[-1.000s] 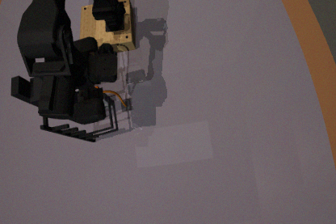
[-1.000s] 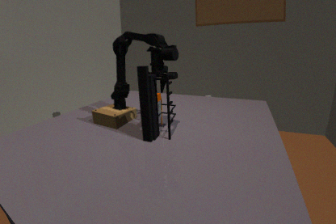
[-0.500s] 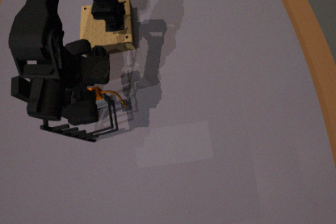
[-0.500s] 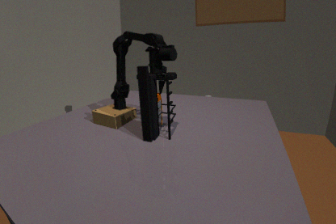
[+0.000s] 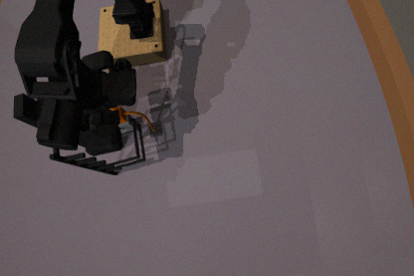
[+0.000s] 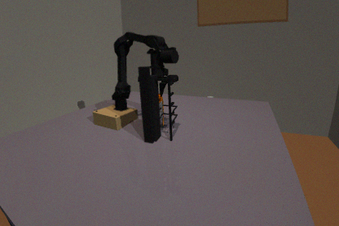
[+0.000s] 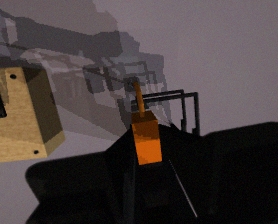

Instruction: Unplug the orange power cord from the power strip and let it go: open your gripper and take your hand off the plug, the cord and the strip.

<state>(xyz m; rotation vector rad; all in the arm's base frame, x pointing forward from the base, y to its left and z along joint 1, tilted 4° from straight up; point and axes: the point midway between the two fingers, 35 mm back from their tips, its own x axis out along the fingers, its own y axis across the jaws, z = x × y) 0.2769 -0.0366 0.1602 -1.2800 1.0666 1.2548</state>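
The gripper [image 7: 147, 165] is clenching on the orange plug [image 7: 146, 140] above the power strip [image 6: 148, 104]; next, pull it free.

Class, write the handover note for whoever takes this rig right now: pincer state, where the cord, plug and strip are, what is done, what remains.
Pincer: closing around the orange plug; a firm hold is not yet certain.
Orange cord: runs from the plug away toward the table.
Power strip: tall dark upright bar beside the wooden arm base. The wire rack stands next to it.
Done: the approach, with the plug between the fingers.
Left: confirm the grip, pull the plug free, open the pincer, back away from plug, cord and strip.
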